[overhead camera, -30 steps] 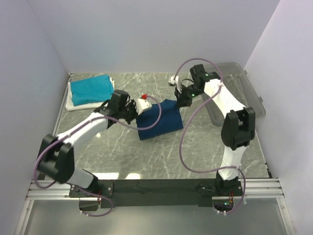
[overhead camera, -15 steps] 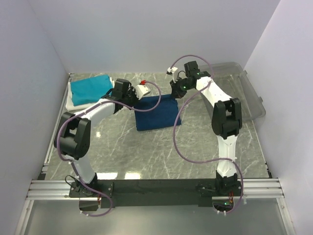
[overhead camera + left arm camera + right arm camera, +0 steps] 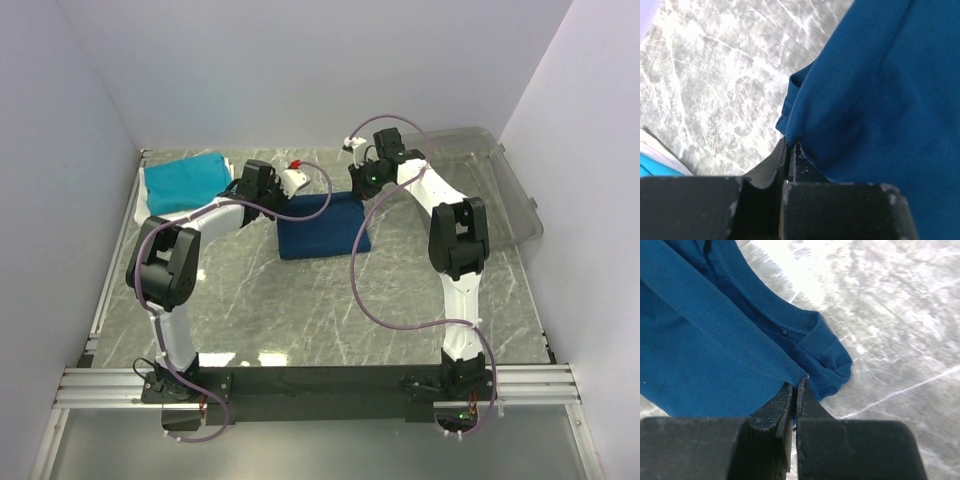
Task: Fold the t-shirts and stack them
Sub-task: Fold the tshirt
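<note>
The navy blue t-shirt (image 3: 322, 227) lies folded on the marble table, its print hidden. My left gripper (image 3: 284, 197) is shut on the shirt's far left corner; in the left wrist view the navy cloth (image 3: 875, 95) is pinched between the closed fingertips (image 3: 790, 146). My right gripper (image 3: 358, 192) is shut on the far right corner, where the neck band (image 3: 740, 335) shows in the right wrist view, pinched at the tips (image 3: 796, 385). A folded teal t-shirt (image 3: 183, 181) lies on a folded white one (image 3: 150, 212) at the back left.
A clear plastic bin (image 3: 490, 190) stands at the back right against the wall. Purple cables loop from both arms over the table. The marble table top (image 3: 330, 310) stretches in front of the navy shirt. Walls close in on both sides.
Both grippers have pulled the navy shirt's far edge away from me toward the back wall. The shirt has slid back and flattened. The arms are stretched further out.
</note>
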Tool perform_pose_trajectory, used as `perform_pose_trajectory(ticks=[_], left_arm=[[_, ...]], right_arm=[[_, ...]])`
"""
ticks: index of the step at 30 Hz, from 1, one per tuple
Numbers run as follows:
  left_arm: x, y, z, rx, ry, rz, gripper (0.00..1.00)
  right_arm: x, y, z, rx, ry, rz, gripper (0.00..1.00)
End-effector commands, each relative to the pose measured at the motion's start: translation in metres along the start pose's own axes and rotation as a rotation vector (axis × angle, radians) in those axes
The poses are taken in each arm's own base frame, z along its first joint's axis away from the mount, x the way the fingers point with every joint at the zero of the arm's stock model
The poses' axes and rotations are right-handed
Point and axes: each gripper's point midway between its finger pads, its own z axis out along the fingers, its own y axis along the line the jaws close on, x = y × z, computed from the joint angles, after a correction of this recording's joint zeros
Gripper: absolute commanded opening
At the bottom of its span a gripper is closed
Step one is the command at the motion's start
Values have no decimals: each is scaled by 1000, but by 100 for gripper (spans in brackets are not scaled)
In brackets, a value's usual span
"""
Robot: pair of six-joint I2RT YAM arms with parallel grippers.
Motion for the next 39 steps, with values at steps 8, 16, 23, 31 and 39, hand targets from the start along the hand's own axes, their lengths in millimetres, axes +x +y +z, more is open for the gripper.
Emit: perform_pose_trajectory(ticks=[8,16,23,31,39], left_arm=[[-20,29,19,-108,-59,-63,1],[-28,42,33,-173,-70,-126,13],[-47,78,33,-377,-46,-289,85],[-101,109,-29,-460,-142,-460,92],[-109,29,-43,-37,-143,-647,69]], right_arm=[[-26,-27,-2,160,-53,29,0],[-20,-50,-4,316,-38,90,0],[-21,-87,-6,536,-14,248,43],[-44,-81,-33,547,-105,233,73],[-46,11,-37,27,-110,45,18]])
